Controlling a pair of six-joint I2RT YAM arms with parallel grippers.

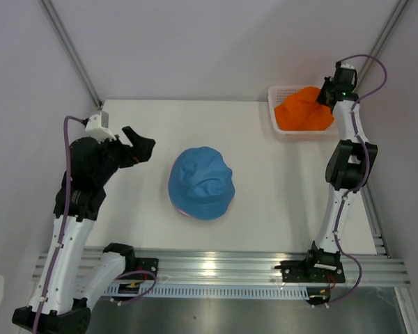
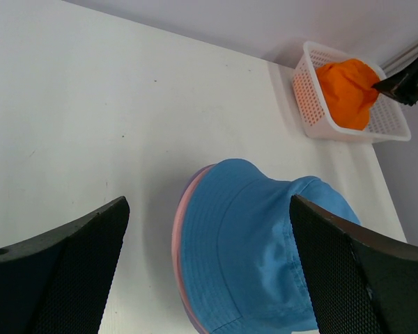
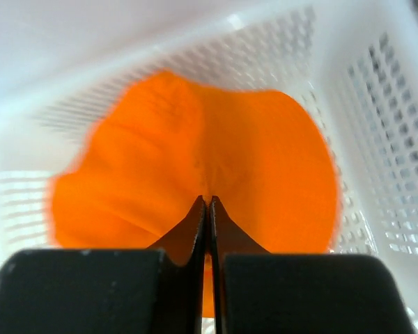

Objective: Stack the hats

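Observation:
A blue hat [image 1: 201, 182] sits on the table's middle, on top of a pink hat [image 2: 177, 233] and a lavender hat [image 2: 183, 191]; only their brim edges show under it. An orange hat [image 1: 304, 109] is in the white mesh basket [image 1: 281, 92] at the back right. My right gripper [image 1: 327, 95] is shut on the orange hat [image 3: 195, 160], pinching a fold of its fabric [image 3: 207, 200]. My left gripper [image 1: 141, 146] is open and empty, left of the blue hat [image 2: 254, 243], above the table.
The white basket [image 2: 386, 122] stands at the table's back right corner, by the right wall. An aluminium rail [image 1: 216, 268] runs along the near edge. No wire stand is in view.

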